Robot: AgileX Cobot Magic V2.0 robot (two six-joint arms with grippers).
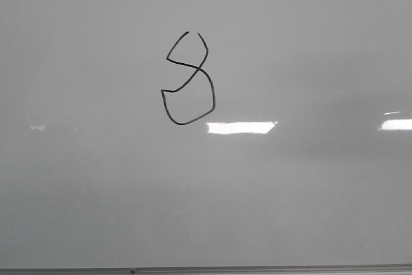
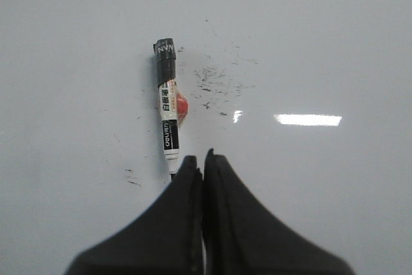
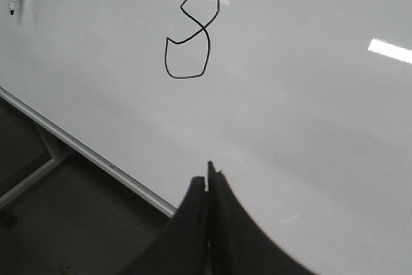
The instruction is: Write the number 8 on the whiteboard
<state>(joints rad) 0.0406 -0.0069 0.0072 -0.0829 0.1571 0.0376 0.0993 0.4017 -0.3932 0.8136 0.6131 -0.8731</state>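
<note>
Front view: number 8 point(image 1: 188, 79) on whiteboard point(image 1: 309, 204)

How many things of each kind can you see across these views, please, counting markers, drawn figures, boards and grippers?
Markers: 1, the black-capped marker lying on the board.
Drawn figures: 1, the number 8.
Boards: 1, the whiteboard.
Grippers: 2, the left gripper and the right gripper, both with jaws closed and empty.
Total: 5.

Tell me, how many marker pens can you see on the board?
1. The marker pen lies flat on the whiteboard, just beyond the shut left gripper. Others may be out of view.
</note>
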